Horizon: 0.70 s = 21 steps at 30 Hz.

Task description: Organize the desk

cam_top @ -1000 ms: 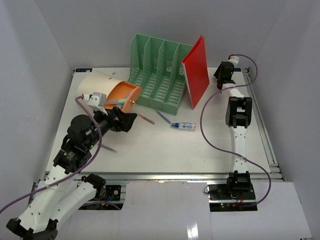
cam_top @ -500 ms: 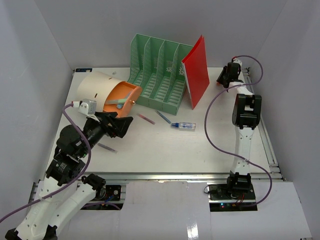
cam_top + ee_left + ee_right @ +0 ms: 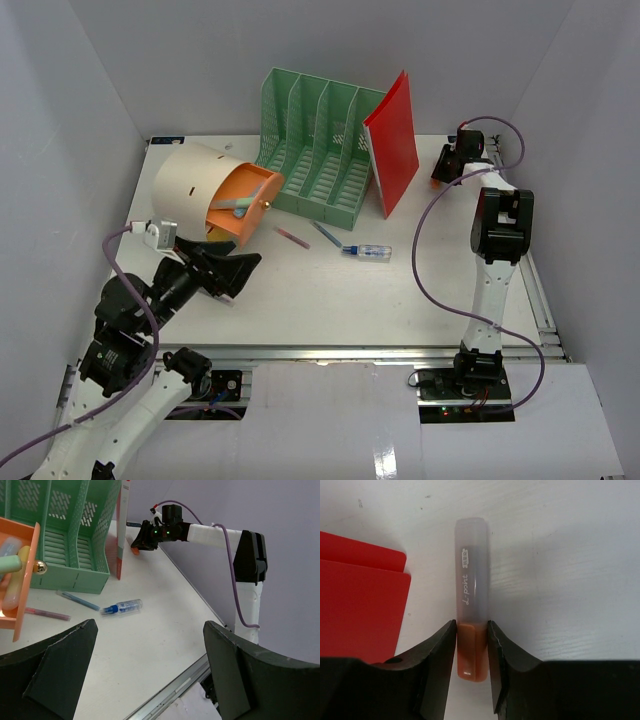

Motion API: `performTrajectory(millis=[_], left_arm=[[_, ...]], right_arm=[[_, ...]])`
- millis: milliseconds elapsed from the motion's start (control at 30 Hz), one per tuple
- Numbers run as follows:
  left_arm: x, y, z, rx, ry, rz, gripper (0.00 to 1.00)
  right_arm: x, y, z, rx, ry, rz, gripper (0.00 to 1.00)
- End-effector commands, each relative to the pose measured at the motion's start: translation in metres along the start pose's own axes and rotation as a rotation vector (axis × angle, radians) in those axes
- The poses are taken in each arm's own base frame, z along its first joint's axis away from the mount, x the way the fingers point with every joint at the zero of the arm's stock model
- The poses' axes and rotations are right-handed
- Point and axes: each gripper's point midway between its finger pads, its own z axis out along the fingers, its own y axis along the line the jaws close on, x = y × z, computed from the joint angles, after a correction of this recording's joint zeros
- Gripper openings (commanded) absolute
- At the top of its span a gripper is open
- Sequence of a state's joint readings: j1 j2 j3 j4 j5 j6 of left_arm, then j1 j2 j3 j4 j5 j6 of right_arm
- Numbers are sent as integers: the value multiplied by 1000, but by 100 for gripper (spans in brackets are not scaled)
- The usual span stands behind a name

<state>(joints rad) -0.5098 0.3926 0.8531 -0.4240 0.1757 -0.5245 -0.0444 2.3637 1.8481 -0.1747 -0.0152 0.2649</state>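
Observation:
The desk (image 3: 330,300) is a white tabletop with a metal rail at its near edge. My right gripper (image 3: 447,165) is at the back right, beside the red folder (image 3: 395,140). In the right wrist view it (image 3: 471,650) is shut on the orange end of a highlighter (image 3: 471,580) with a clear cap, at or just above the desk surface (image 3: 560,555). My left gripper (image 3: 238,268) is open and empty over the near left. Its fingers (image 3: 250,680) stand wide apart over bare desk (image 3: 150,645).
A green file rack (image 3: 320,150) stands at the back with the red folder leaning on it. A beige cylinder (image 3: 195,180) with an orange drawer (image 3: 245,200) lies at the left. A pink pen (image 3: 292,238), a blue pen (image 3: 326,234) and a blue-capped tube (image 3: 370,251) lie mid-desk.
My left arm has pulled back toward the near left, away from the orange drawer. My right arm's elbow has shifted right while its gripper stays by the red folder.

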Motion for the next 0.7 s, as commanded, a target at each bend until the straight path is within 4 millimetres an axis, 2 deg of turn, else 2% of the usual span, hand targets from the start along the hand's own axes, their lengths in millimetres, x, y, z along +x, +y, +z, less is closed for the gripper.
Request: performTrajectory(millis=[0,167,333,667], left_arm=[[8,-5,-11,24,14,-52,98],[20,-2,-16,21,36,-84,98],[35,-1,-14,33,67,-142,98],[55,-6,-13,80,131,-216,98]], right_arm=[[24,-9,-20,29,114,-76,40],[36,-14,-26,58,130,-128,44],[38,-20,-33,91,112,-176,43],[37,-18,-33,71,79,-223,17]])
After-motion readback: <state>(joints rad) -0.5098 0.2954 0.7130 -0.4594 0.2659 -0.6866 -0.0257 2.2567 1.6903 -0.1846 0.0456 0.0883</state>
